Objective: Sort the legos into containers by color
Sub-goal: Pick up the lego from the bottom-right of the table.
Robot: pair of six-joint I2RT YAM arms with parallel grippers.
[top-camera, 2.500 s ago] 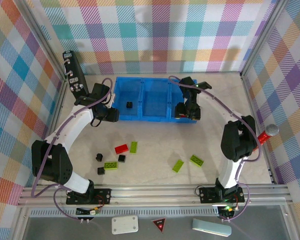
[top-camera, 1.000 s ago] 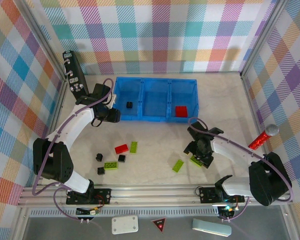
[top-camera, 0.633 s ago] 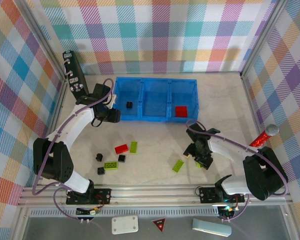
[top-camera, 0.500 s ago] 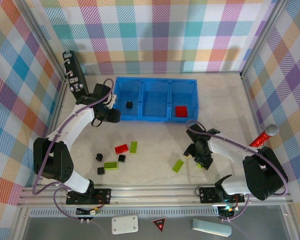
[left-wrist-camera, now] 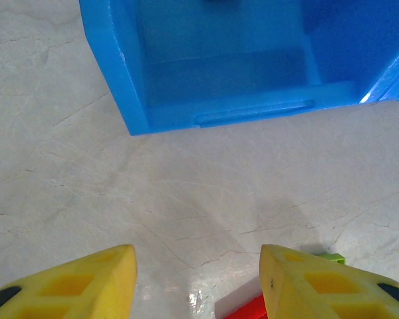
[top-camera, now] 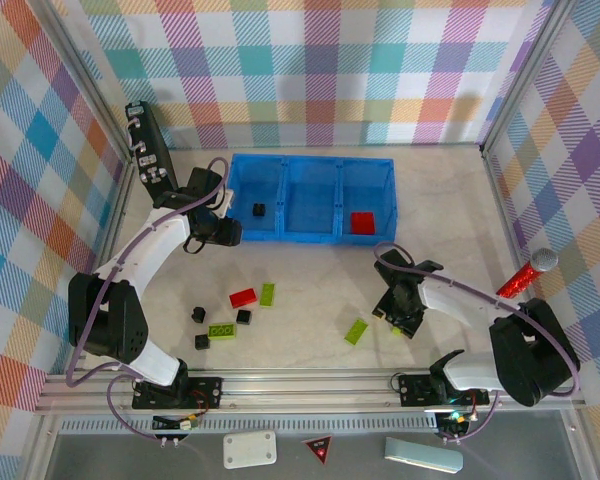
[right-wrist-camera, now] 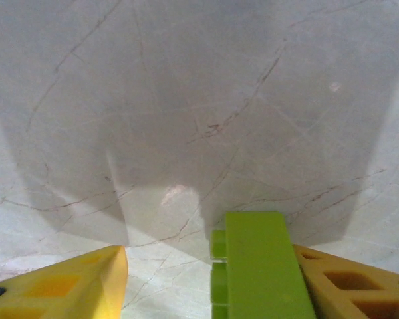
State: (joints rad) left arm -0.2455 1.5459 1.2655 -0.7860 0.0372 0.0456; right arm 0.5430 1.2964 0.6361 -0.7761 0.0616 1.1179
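The blue tray of three containers stands at the back; its left one holds a black cube, its right one a red brick. Loose legos lie in front: a red one, green ones and black cubes. My right gripper is down at the table, open, with a green brick on edge against its right finger and a gap to the left finger. My left gripper hangs open and empty near the tray's front left corner, above the red lego.
A black case leans at the back left, behind the left arm. A red-handled microphone-like thing lies at the right wall. Plaid walls close in the table on three sides, with the metal rail along the front.
The right arm left the tray, where the red brick now lies, and swung to the front right. Its jaws have narrowed around the green brick. The left arm has stayed put.
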